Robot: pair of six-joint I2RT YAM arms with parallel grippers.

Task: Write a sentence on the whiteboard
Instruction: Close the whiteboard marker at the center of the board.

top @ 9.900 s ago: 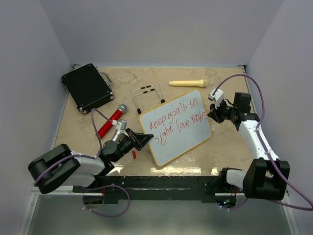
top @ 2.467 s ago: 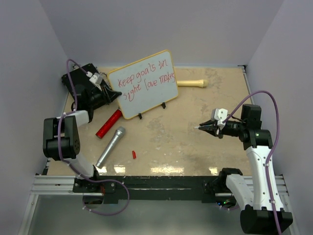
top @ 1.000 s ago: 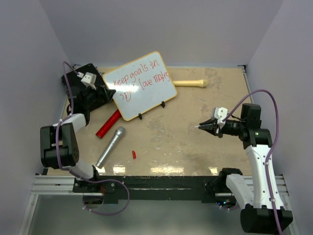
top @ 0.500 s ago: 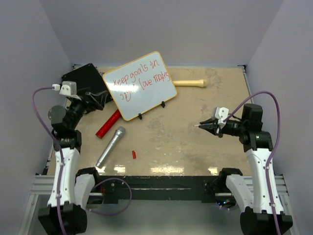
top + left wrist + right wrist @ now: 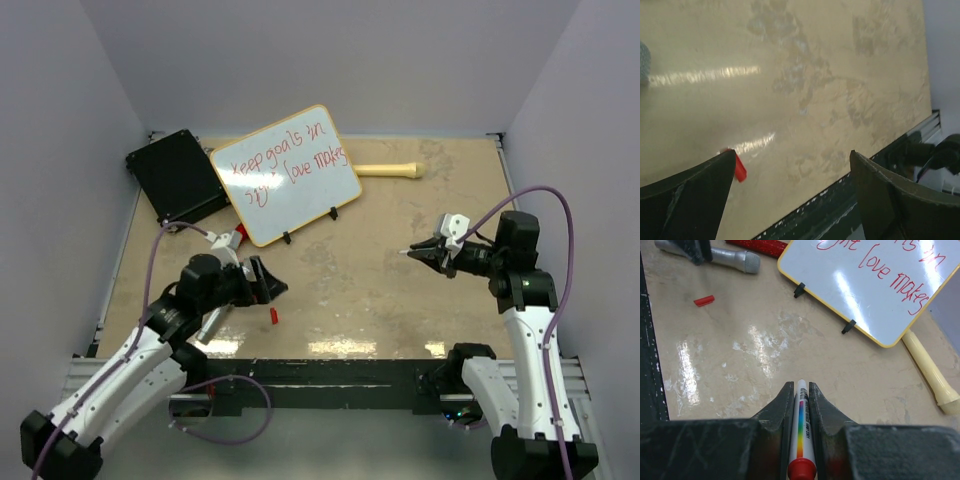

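Reaching low over the near-left counter (image 5: 380, 300), the left claw (image 5: 268, 284) gapes apart; the right claw (image 5: 420, 252), raised, clamps a marker (image 5: 800, 435). Pale walls (image 5: 330, 60) enclose it.

Whiteboard (image 5: 303, 205): white, glossy, round-cornered, thin yellow frame. Sits toward the far left of the table (image 5: 380, 290), turned so its long edges run diagonally, right end farther back. Shows two small black feet (image 5: 287, 238) at the near edge. Carries the sentence (image 5: 288, 162) in red marker, two slanting lines: "Keep goals in", then "love makes" (the word before it is hard to read).
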